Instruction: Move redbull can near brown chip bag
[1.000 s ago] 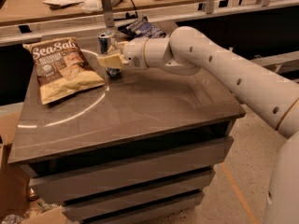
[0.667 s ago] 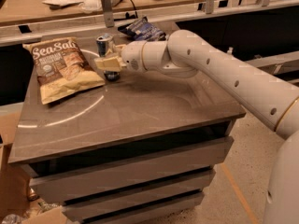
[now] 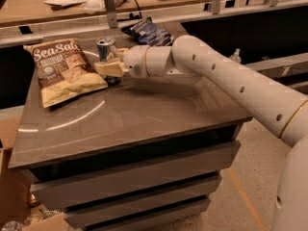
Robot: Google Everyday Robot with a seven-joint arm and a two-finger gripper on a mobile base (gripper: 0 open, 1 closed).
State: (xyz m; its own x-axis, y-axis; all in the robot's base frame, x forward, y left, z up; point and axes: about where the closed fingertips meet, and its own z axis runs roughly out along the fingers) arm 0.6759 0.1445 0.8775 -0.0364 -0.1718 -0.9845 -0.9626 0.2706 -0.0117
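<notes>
The redbull can stands upright on the grey table, blue and silver with a silver top, just right of the brown chip bag. The bag lies flat at the table's back left with white "Sea Salt" lettering. My gripper reaches in from the right and is opening around the can's lower body; one tan finger covers the can's front. The can's base shows just below the finger. The can is almost touching the bag's right edge.
A dark blue chip bag lies at the table's back edge, behind my arm. A railing and a cluttered bench run behind the table. Cardboard boxes sit on the floor at the left.
My gripper has shifted slightly left and toward the front with the can in it, bringing the can closer to the brown bag's right edge.
</notes>
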